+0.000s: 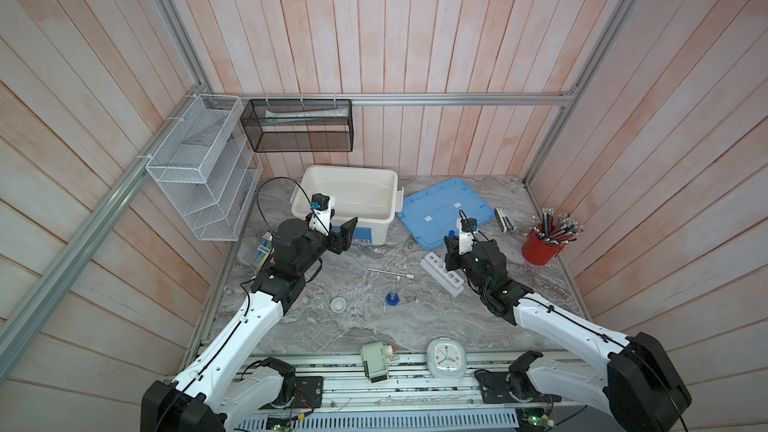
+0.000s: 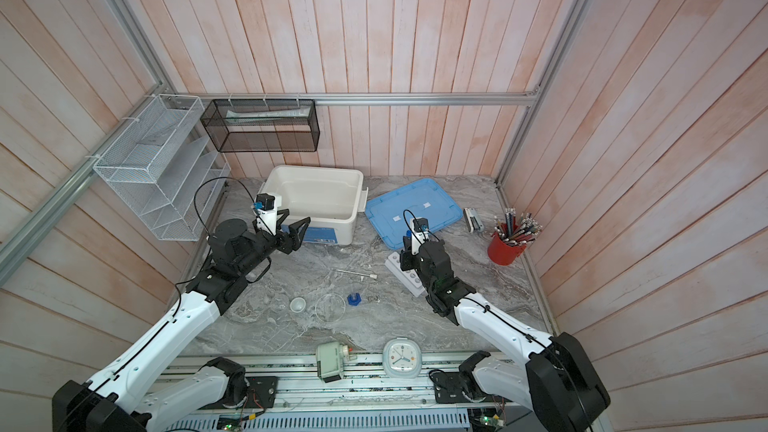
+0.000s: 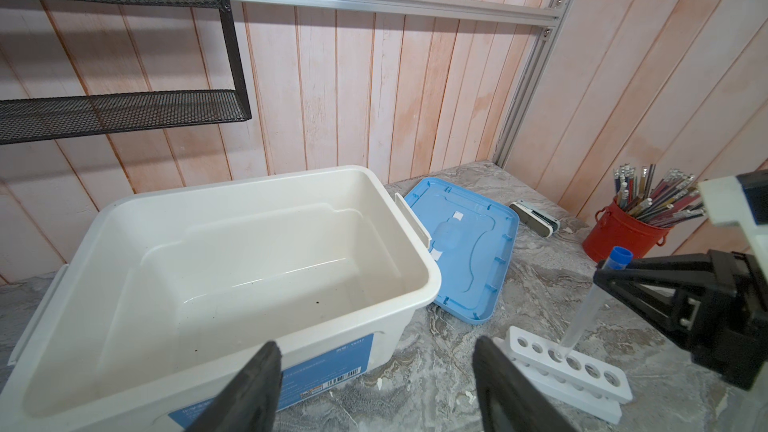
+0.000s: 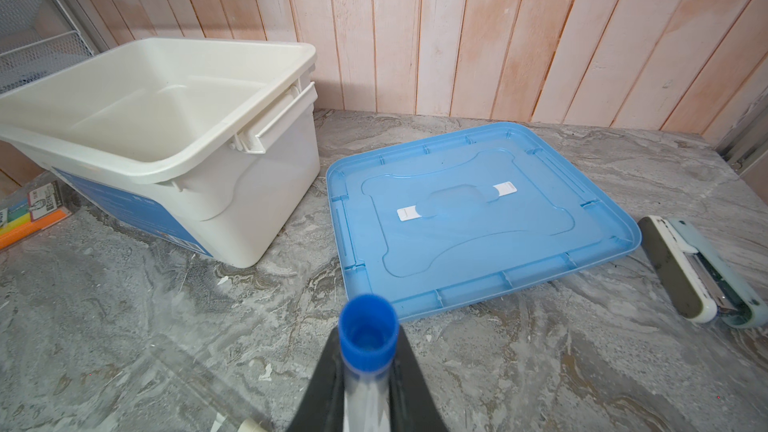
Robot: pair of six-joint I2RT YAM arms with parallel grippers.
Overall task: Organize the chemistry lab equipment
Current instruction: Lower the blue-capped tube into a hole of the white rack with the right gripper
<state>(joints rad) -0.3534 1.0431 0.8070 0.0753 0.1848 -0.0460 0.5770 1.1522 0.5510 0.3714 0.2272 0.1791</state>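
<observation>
My right gripper [image 4: 368,353] is shut on a clear blue-capped tube [image 4: 368,336], which it holds upright. The tube's [image 3: 588,309] lower end is at a middle hole of the white six-hole rack [image 3: 582,371], which lies right of centre in both top views [image 1: 441,274] [image 2: 406,275]. My left gripper [image 3: 376,353] hovers open and empty by the white bin's front corner [image 1: 347,234]. A white-capped tube [image 1: 390,274] lies flat mid-table. In front of it are a blue-based cylinder [image 1: 392,297], a clear round dish [image 1: 370,307] and a small pale cup [image 1: 338,304].
An open white bin [image 1: 353,169] stands at the back, with its blue lid [image 1: 442,211] lying beside it. A stapler [image 1: 505,220] and a red cup of pencils [image 1: 540,248] are at the right. A clock [image 1: 446,357] and a sharpener [image 1: 376,361] sit at the front edge. Wire shelves [image 1: 199,168] hang on the left.
</observation>
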